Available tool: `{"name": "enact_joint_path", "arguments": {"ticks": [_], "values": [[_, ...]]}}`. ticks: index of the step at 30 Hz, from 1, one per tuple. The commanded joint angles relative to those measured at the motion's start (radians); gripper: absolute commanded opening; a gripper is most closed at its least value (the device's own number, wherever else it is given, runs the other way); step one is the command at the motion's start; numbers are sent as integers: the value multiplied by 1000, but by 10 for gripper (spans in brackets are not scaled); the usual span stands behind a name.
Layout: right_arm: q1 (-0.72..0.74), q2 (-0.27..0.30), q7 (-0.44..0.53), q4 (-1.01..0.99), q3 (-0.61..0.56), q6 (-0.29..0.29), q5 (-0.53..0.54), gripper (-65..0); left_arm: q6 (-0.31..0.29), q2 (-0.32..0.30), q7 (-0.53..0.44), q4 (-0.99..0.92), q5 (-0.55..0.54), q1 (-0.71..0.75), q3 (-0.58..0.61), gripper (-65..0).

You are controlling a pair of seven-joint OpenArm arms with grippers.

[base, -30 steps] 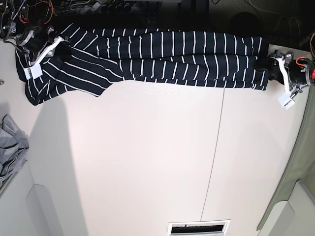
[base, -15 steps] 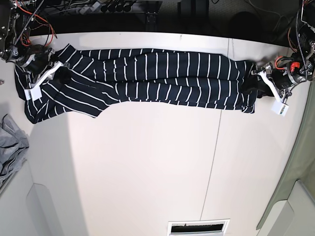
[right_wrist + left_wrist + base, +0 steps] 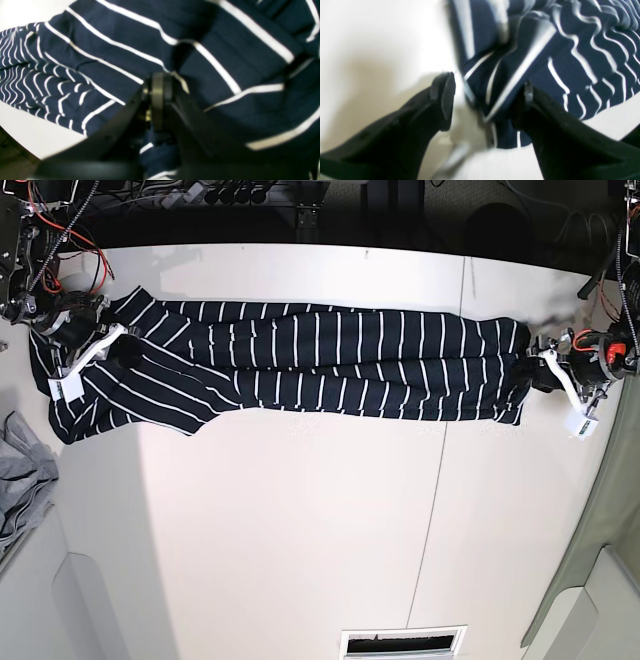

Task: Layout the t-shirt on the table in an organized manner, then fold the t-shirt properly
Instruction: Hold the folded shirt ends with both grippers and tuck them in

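The dark navy t-shirt (image 3: 330,360) with thin white stripes lies stretched in a long band across the far part of the white table (image 3: 300,530). My right gripper (image 3: 113,346) is at the shirt's left end. In the right wrist view it (image 3: 158,87) is shut on a fold of the shirt (image 3: 100,50). My left gripper (image 3: 535,375) is at the shirt's right end. In the blurred left wrist view its jaws (image 3: 487,100) stand wide apart, with the shirt's edge (image 3: 570,50) lying between them on the table (image 3: 370,37).
A plain light grey cloth (image 3: 20,480) hangs at the table's left edge. A thin dark seam (image 3: 435,500) runs across the table right of the middle. A slotted vent (image 3: 405,642) sits at the near edge. Cables and dark gear line the far edge.
Both arms brought the stretched shirt nearer and down, so it now lies flat on the table. The shirt's right end has settled beside the left gripper.
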Motion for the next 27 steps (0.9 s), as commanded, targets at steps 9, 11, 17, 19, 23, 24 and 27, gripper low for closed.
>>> {"name": "enact_joint_path", "arguments": {"ticks": [9, 11, 17, 19, 23, 24, 27], "values": [[11, 11, 9, 12, 2, 2, 16, -650, -36, -25, 58, 12, -146, 55, -252, -292], [11, 11, 9, 12, 2, 2, 16, -650, -36, -24, 58, 12, -180, 70, -254, -292], [11, 11, 0, 12, 2, 2, 16, -650, -42, 29, 57, 12, -215, 75, -254, -292], [11, 11, -3, 12, 2, 2, 15, -650, -42, 44, 57, 12, -222, 75, -254, -292], [10, 11, -18, 12, 2, 2, 15, -650, -45, 50, 58, 12, -248, 75, -254, -292], [10, 11, -21, 12, 2, 2, 15, -650, -58, 50, 58, 12, -251, 75, -254, -292], [10, 11, -21, 12, 2, 2, 15, -650, -80, 50, 80, 12, -285, 74, -254, -291]]}}
